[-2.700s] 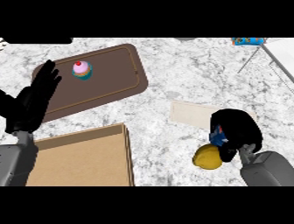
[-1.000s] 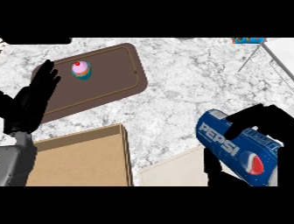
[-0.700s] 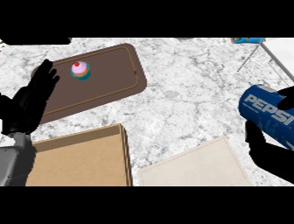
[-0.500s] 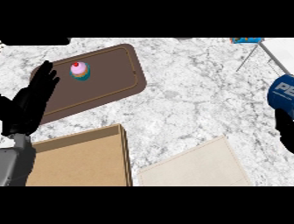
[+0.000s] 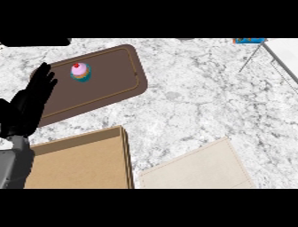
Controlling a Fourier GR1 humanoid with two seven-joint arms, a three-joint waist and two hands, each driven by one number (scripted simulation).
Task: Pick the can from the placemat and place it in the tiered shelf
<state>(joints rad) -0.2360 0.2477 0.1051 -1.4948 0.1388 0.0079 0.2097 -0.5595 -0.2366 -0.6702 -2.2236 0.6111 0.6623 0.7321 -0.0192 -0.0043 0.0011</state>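
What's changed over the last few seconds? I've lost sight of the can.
The right hand lifted the blue can off the beige placemat and carried it rightward, out of view. The left hand stayed open at the left edge; the cupcake on the brown tray hasn't moved.

This looks like a home kitchen. The worktop (image 5: 198, 97) is white marble with grey veins, the sort fitted over kitchen cupboards. At about ten o'clock sits a brown serving tray (image 5: 112, 84) with a pink-iced cupcake (image 5: 80, 72) on it. A beige placemat (image 5: 201, 170) lies at five o'clock, beside a cardboard box (image 5: 80, 162) at seven. A white wire-framed shelf (image 5: 296, 66) stands at two o'clock.
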